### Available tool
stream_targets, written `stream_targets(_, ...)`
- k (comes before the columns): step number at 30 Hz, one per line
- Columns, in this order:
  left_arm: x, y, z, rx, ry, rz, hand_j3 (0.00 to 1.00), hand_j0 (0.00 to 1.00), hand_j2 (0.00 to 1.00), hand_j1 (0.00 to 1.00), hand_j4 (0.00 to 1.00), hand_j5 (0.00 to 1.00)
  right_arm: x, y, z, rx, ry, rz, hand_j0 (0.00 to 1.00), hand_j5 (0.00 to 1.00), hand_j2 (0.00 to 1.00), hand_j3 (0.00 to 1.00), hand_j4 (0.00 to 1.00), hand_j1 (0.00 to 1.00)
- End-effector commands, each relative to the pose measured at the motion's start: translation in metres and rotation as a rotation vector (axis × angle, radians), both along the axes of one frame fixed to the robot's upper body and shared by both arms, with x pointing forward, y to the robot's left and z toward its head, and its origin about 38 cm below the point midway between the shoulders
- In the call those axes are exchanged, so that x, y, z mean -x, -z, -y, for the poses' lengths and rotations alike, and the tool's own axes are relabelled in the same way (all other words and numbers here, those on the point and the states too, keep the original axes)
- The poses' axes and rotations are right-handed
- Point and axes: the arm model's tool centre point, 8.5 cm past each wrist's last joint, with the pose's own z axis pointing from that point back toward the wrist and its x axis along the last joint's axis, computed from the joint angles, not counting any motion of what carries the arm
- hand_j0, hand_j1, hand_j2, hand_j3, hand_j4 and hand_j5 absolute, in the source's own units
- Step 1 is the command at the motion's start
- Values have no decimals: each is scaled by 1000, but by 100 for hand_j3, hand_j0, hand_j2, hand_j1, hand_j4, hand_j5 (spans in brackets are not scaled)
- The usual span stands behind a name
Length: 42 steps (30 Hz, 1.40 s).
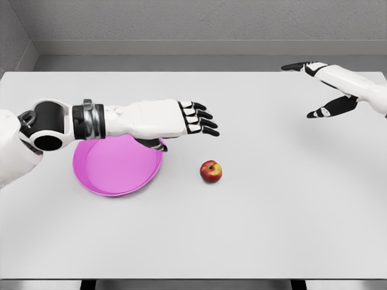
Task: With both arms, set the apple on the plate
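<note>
A: Starting at the left, what does the plate [115,169] hold?

B: Nothing that shows. It is a pink, shallow round dish lying flat on the pale bench [254,229], left of the middle. Its inside is bare pink as far as it can be seen.

A: And the apple [211,171]?

B: It stands on the bench just to the right of the plate, apart from its rim and not touching it. It is red with a yellowish patch and sits upright, stem end up.

A: How does the left arm lie?

B: It comes in from the left edge and reaches rightward, level over the far part of the plate. The left hand [181,119] is palm down with the fingers [205,122] stretched out straight and slightly apart, holding nothing. They point right, ending on the far side of the apple and about level with it from left to right. The thumb hangs beneath the palm over the plate's far rim.

A: And on the right?

B: The right hand [329,90] is at the far right, well apart from the apple and plate. Its white forearm enters from the right edge. The dark fingers are spread wide and hold nothing: one part points left near the bench's far edge, another points down-left lower in the picture.

A: Anything hidden?

B: The left arm covers the plate's far rim. The right arm is cut off by the picture's edge. Whether either hand touches the bench cannot be told.
</note>
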Motion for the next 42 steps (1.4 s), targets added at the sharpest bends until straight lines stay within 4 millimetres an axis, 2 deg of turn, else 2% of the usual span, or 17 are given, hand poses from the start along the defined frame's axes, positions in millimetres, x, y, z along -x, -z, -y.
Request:
stream_targets(1,12,19,28,-79,72,-53,100,100,100,100,100,100,0,-2,0,-8,1,3,100,100,100,100,100,100)
stream_targets(7,13,17,37,-62,90,-52,100,100,100,100,100,100,0,-1,-1,-8,-1,1,100,100,100,100,100,100)
stream_targets(10,1,28,49,-45,67,-92,100,100,100,100,100,100,-1,0,-5,-10,-7,2,100,100,100,100,100,100)
stream_targets(13,-5,35,46,-53,43,-108,100,100,100,100,100,100,-1,1,-4,-8,-7,-1,100,100,100,100,100,100)
stream_targets(20,3,48,51,-86,69,-130,100,100,100,100,100,100,-1,-2,-6,-9,-12,7,100,100,100,100,100,100)
stream_targets(27,-1,52,48,-102,55,-129,96,96,96,96,96,96,-1,-2,-9,-13,-18,7,100,100,100,100,100,100)
stream_targets(30,-10,65,57,-121,31,-140,96,96,96,96,96,96,-2,-1,-14,-20,-26,7,100,100,100,100,100,100)
stream_targets(38,-9,65,62,-114,39,-142,93,93,93,93,93,93,-3,-2,-17,-21,-32,12,100,100,100,100,100,100)
stream_targets(42,-9,74,64,-141,41,-156,92,92,92,92,92,92,-3,-3,-17,-22,-34,12,100,100,100,100,100,100)
